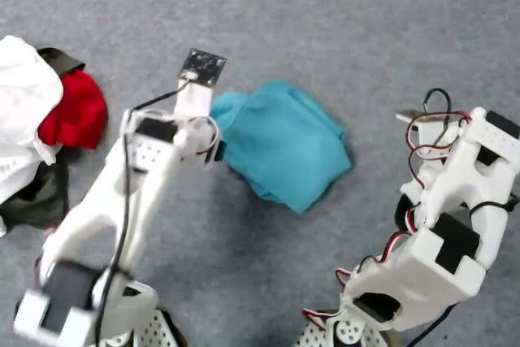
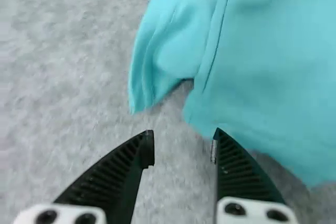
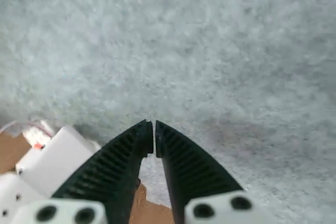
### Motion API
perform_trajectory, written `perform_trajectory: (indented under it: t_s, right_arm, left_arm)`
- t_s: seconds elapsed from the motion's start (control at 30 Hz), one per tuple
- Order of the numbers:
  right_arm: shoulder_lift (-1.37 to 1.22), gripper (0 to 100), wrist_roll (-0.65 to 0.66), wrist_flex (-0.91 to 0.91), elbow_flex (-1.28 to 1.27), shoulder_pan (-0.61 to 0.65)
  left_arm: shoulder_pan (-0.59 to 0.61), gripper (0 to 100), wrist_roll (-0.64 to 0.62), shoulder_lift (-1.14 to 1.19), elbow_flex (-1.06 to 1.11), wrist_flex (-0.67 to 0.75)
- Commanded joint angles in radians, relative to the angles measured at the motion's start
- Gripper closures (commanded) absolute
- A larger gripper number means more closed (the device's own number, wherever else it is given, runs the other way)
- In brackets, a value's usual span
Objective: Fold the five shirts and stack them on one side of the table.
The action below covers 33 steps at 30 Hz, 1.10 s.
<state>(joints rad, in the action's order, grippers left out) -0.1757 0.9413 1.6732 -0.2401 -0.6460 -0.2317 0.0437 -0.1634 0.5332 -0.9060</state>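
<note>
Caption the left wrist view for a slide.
Open left gripper above the grey table, just short of the rumpled teal shirt.

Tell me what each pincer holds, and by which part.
Nothing is held. The left pincer stands open beside the teal shirt; the right pincer is shut on nothing.
</note>
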Motion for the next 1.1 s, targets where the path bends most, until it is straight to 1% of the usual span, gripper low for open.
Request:
perform_trajectory:
  t_s: [0.0,0.2,0.33,0.4,0.5,0.63,0.87,0.97,1.03,1.07]
  right_arm:
    - [0.048,98.4,-0.069,-0.02,0.068,-0.015]
    - [0.047,98.4,-0.13,-0.02,0.163,0.011]
    - [0.045,98.4,-0.135,-0.02,0.183,0.052]
    - [0.044,98.4,-0.135,-0.02,0.185,0.075]
    - [0.041,98.4,-0.15,-0.021,0.188,0.104]
    - [0.042,98.4,-0.201,-0.054,0.188,0.13]
    - [0.047,98.4,-0.245,-0.063,0.188,0.161]
    - [0.047,98.4,-0.255,-0.064,0.188,0.161]
    - [0.047,98.4,-0.255,-0.069,0.188,0.161]
    - [0.048,98.4,-0.255,-0.071,0.188,0.161]
  left_arm:
    - [-0.004,80,-0.011,0.169,-0.177,0.012]
    - [-0.028,80,-0.008,0.382,-0.418,-0.132]
    - [-0.07,81,-0.006,0.43,-0.504,-0.236]
    - [-0.082,81,-0.006,0.433,-0.522,-0.264]
    - [-0.088,81,-0.006,0.442,-0.526,-0.244]
    - [-0.085,81,-0.006,0.488,-0.487,-0.137]
    - [-0.041,81,-0.003,0.519,-0.489,-0.135]
    - [-0.031,81,0.048,0.528,-0.486,-0.135]
    - [-0.038,83,0.058,0.528,-0.479,-0.137]
    - [-0.045,86,0.057,0.528,-0.479,-0.138]
